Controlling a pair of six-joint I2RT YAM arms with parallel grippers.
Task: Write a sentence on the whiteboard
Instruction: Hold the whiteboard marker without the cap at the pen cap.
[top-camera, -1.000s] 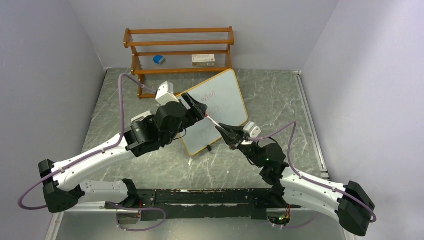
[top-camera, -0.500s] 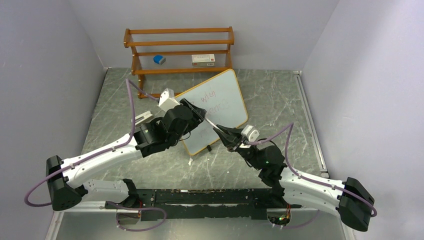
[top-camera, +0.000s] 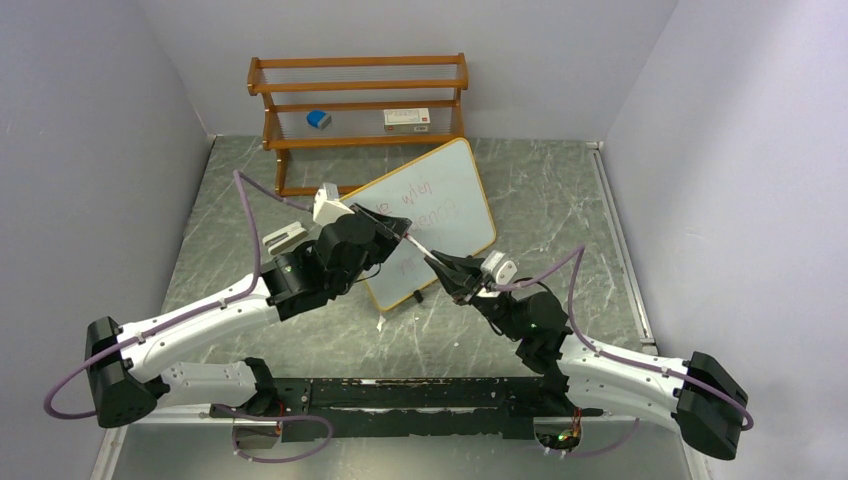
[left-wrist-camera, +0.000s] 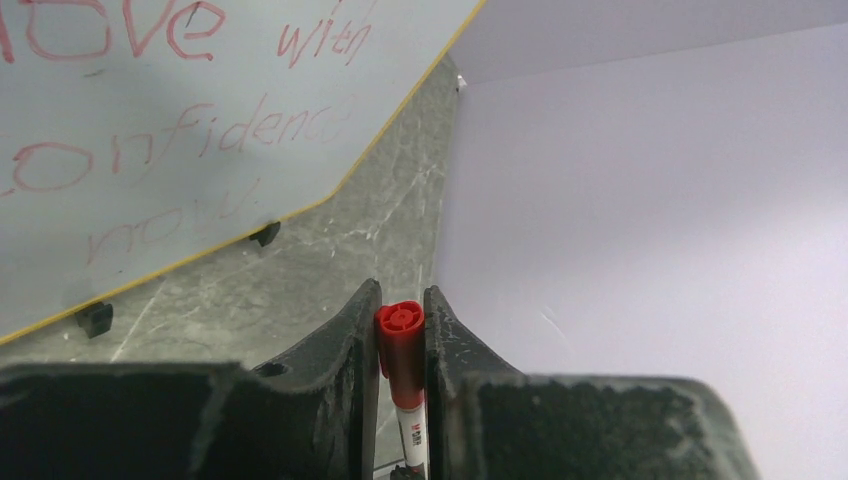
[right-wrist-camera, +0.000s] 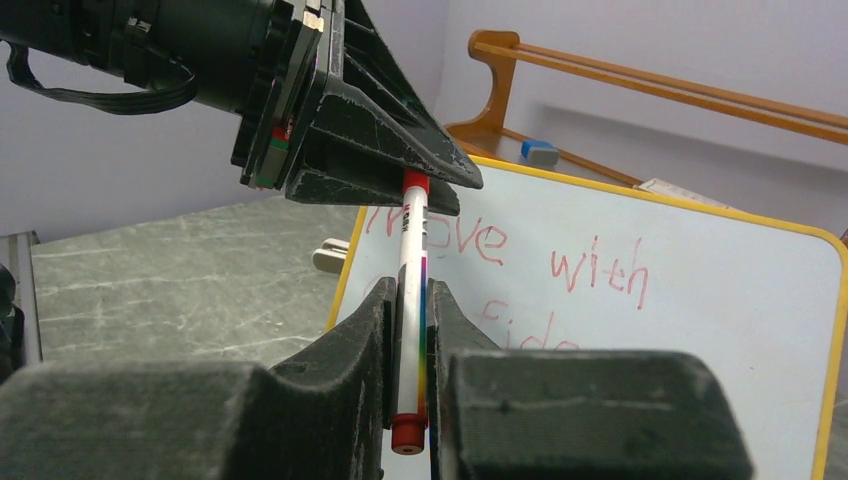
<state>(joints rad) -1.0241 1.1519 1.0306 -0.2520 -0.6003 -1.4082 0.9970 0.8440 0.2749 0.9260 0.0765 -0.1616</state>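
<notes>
Pale lilac walls (top-camera: 720, 150) box in a grey marbled tabletop (top-camera: 540, 190). The whiteboard (top-camera: 440, 215) sits askew mid-table, before the wooden rack (top-camera: 360, 85) (red writing on it). The left gripper (top-camera: 405, 232) and right gripper (top-camera: 437, 262) both pinch one marker (top-camera: 420, 245).

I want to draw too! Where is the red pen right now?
In the top view's middle, the red pen is pinched between the left gripper and right gripper, above the near part of the whiteboard.
</notes>
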